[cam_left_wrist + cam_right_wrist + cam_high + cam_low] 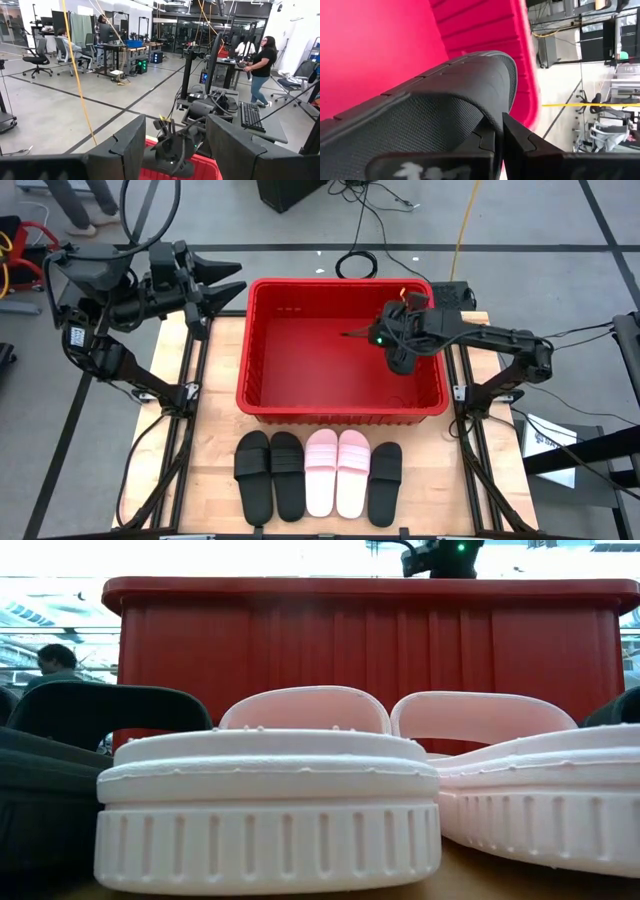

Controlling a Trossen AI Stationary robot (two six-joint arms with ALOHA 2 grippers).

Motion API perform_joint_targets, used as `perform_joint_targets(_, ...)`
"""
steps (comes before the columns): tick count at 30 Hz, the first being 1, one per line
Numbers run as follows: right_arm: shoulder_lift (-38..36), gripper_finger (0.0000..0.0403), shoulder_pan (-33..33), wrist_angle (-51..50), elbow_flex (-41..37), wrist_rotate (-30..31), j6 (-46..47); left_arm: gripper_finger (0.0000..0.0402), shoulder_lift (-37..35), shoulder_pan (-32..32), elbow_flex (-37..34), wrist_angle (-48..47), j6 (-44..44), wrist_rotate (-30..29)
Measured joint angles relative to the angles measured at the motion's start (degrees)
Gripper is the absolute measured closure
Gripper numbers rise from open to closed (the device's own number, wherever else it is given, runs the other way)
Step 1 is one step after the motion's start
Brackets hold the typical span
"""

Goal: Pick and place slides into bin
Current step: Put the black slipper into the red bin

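Note:
The red bin (262, 385) stands at the table's middle. Five slides lie in a row in front of it: two black (270, 475), two pink (337, 470) and one black (385, 483). The pink ones (270, 800) fill the low view. My right gripper (385, 338) hovers over the bin's right half, shut on a sixth, black slide (470, 85), above the red bin floor (375, 45). My left gripper (228, 280) is open and empty, raised beyond the bin's far left corner. My right gripper pinches the black slide between its two fingers (520, 142) at an edge beside the mesh-lined inside of the strap (425, 120). The slide is lifted clear above the bin's floor, inside the rim. Whether the edge is the strap's or the sole's, I cannot tell.
The bin's thick rim (360, 588) stands high behind the slides. Black frame rails (190, 370) run along both table sides. Cables lie on the floor beyond the table. People (257, 62) work at desks in the room behind.

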Motion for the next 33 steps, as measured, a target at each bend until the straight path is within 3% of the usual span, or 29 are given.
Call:
perform_joint_targets(20,-3.5,0.0402,3.0,14.5,-22.3,-0.1,-0.4,0.0197,0.0,-0.1,0.0,-0.9,-2.7,0.2)
perform_joint_targets(33,-3.5,0.0401,3.0,17.9,-26.1,-3.0,-0.9,0.0197,0.0,-0.1,0.0,-0.9,-2.8,0.2)
